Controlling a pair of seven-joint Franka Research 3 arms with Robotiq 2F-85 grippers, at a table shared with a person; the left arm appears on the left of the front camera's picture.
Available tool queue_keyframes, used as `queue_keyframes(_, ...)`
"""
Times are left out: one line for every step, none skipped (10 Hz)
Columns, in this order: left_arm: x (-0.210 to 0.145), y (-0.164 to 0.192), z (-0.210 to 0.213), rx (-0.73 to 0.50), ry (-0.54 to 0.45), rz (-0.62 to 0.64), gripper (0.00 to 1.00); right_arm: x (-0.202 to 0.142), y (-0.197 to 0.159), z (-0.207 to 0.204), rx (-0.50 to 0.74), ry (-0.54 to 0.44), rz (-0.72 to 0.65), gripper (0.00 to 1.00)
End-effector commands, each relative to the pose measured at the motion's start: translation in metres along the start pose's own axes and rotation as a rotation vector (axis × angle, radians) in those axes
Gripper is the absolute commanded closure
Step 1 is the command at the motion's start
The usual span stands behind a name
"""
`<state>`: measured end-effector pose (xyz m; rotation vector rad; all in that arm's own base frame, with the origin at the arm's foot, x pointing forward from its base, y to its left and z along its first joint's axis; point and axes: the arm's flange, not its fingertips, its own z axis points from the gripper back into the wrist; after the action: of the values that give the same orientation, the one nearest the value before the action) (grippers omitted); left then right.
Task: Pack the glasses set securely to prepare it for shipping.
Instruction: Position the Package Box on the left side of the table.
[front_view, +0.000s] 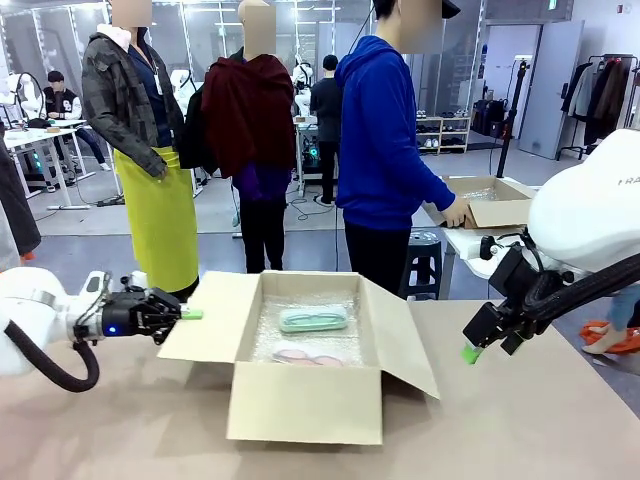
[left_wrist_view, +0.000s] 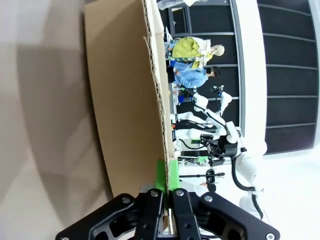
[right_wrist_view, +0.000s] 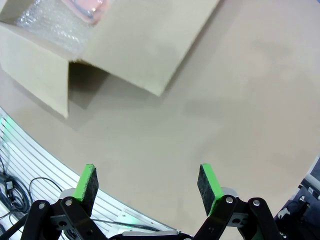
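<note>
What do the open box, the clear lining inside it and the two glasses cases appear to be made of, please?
The box looks like plain brown corrugated cardboard, matt; the left wrist view shows the fluted edge of its flap. The lining seems to be clear bubble wrap, glossy and dimpled. The mint green case and pale pink case look smooth, perhaps plastic or faux leather; the material cannot be settled from here.

A grey floor (front_view: 90, 235) stretches behind the tan table (front_view: 520, 430). At upper right stands a clothes rack (front_view: 603, 90); at far left, a white desk (front_view: 35, 140). Glass partitions (front_view: 60, 40) line the back.
</note>
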<state>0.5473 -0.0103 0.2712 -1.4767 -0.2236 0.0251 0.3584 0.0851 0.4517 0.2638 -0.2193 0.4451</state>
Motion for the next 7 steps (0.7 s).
queue_keyframes(0.027,-0.001,0.050,-0.039,-0.008,-0.005,0.98,-0.001,0.001,0.000,0.006,-0.002,0.015,0.00)
queue_keyframes(0.035,-0.001,0.078,-0.038,-0.018,-0.007,0.98,-0.001,0.001,0.000,0.006,-0.002,0.015,0.00)
queue_keyframes(0.039,0.000,0.107,-0.026,0.002,-0.006,0.98,-0.001,0.001,0.000,0.006,-0.002,0.015,0.00)
queue_keyframes(0.044,0.000,0.136,0.003,0.006,-0.032,0.98,-0.001,0.001,0.000,0.006,-0.002,0.015,0.00)
queue_keyframes(0.048,-0.001,0.166,0.003,-0.013,-0.028,0.98,-0.001,0.001,0.000,0.006,-0.002,0.015,0.00)
queue_keyframes(0.051,-0.002,0.191,0.008,-0.024,-0.031,0.98,-0.001,0.001,0.000,0.006,-0.002,0.015,0.00)
queue_keyframes(0.052,-0.002,0.214,0.019,-0.030,-0.033,0.98,-0.001,0.001,0.000,0.006,-0.002,0.015,0.00)
